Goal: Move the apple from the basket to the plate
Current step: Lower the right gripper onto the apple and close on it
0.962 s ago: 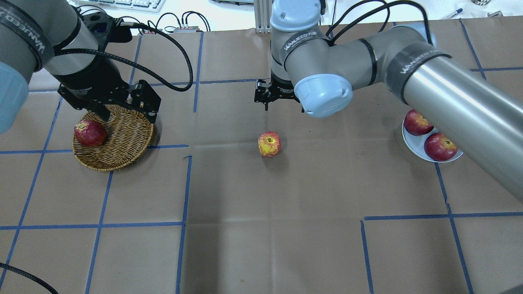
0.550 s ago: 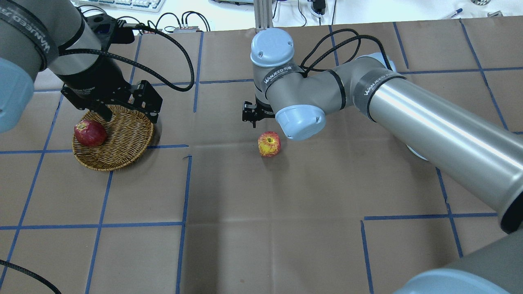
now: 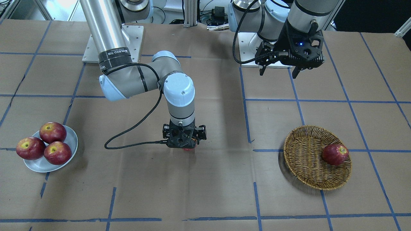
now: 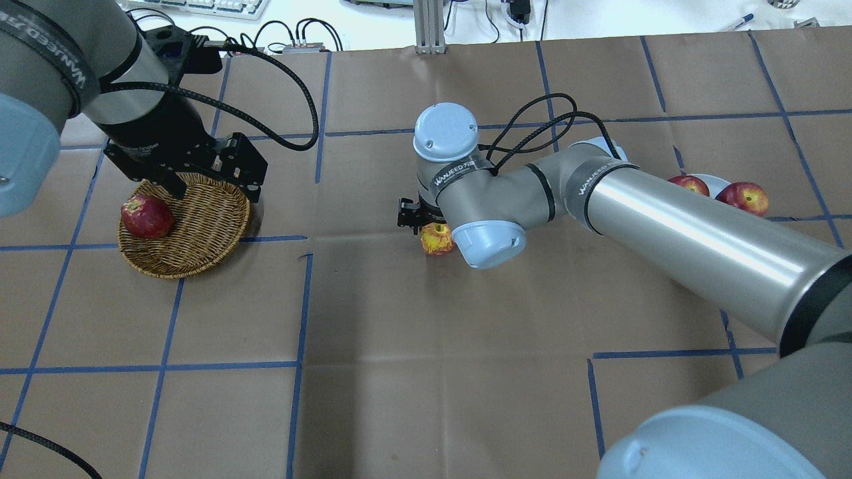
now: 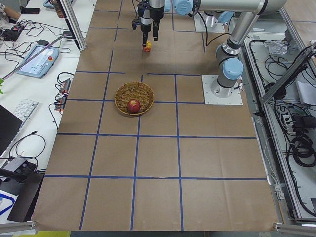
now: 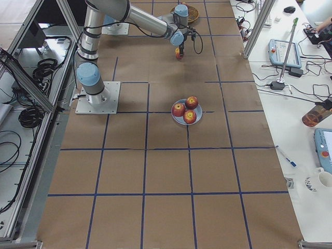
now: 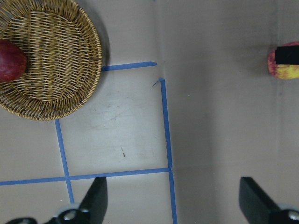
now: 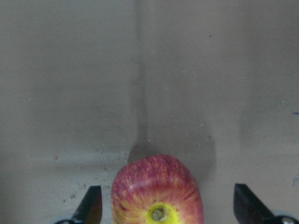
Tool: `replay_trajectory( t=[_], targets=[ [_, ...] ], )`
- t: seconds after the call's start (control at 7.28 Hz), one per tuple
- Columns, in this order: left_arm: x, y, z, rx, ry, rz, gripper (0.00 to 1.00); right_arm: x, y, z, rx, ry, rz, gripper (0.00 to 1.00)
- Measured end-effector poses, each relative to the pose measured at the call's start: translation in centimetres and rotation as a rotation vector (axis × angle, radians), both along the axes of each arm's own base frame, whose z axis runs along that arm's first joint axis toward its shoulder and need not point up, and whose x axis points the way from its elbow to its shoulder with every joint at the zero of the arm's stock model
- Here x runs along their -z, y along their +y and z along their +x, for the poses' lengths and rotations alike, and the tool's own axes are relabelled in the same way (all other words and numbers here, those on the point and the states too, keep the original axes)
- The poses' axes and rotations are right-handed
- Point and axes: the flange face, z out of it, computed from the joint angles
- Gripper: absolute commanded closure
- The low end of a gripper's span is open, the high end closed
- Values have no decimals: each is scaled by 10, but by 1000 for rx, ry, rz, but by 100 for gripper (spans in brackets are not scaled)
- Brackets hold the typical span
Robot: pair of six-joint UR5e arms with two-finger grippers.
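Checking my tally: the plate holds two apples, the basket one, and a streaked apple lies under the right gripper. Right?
No: the front-facing view shows three apples on the plate. The basket holds one, and the streaked apple lies under the right gripper.

Bright, even light from above leaves only soft shadows on the table, such as the faint one beside the basket. A white glare stripe runs along the shiny metal of the right arm. The right wrist view is dim and grainy, with the apple slightly soft.
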Motion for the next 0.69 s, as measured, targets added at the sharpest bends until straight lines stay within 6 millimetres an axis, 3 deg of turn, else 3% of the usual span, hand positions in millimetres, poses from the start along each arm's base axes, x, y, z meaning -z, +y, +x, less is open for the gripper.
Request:
replay_trajectory(
  t=[0.14, 0.41, 0.69],
  targets=[
    [1, 0, 0, 0, 0, 2, 1, 11, 4, 6, -9, 5, 12, 7],
    [2, 1, 0, 0, 0, 3, 1, 14, 5, 12, -6, 8, 13, 35],
    [1, 0, 0, -1, 1, 2, 1, 5, 0, 10, 1, 10, -8, 45]
  ],
)
